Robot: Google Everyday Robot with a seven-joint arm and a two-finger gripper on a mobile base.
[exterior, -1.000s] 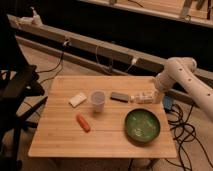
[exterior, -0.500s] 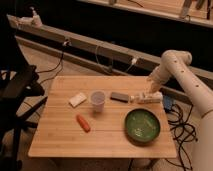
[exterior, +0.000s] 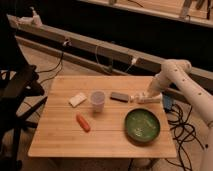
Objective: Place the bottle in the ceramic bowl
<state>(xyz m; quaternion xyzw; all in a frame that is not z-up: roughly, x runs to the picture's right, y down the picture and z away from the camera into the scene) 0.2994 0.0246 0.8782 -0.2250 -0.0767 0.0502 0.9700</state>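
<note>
Bottle (exterior: 141, 98) to bowl, remote log: I am rating the job as barely begun, with nothing placed yet.

Nearest to the camera, on the wooden table (exterior: 60, 142): ceramic bowl (exterior: 143, 126), dark green, sitting empty at the front right. To its left an orange carrot-like piece (exterior: 83, 122) is lying at a slant.

Middle row: translucent cup (exterior: 97, 101) standing upright, white block (exterior: 77, 99) just beyond its left side, flat grey slab (exterior: 119, 96) to its right.

Beyond the bowl, the bottle is lying on its side near the table's far right edge. The gripper (exterior: 151, 95) is reaching down from the white arm and sitting right at the bottle's right half — whether it is holding the bottle I cannot tell.

Farthest: a rail (exterior: 100, 47) trailing cables.

Left to do, as I am judging it: secure the bottle, lift it, carry it towards the camera, and set it in the bowl.
</note>
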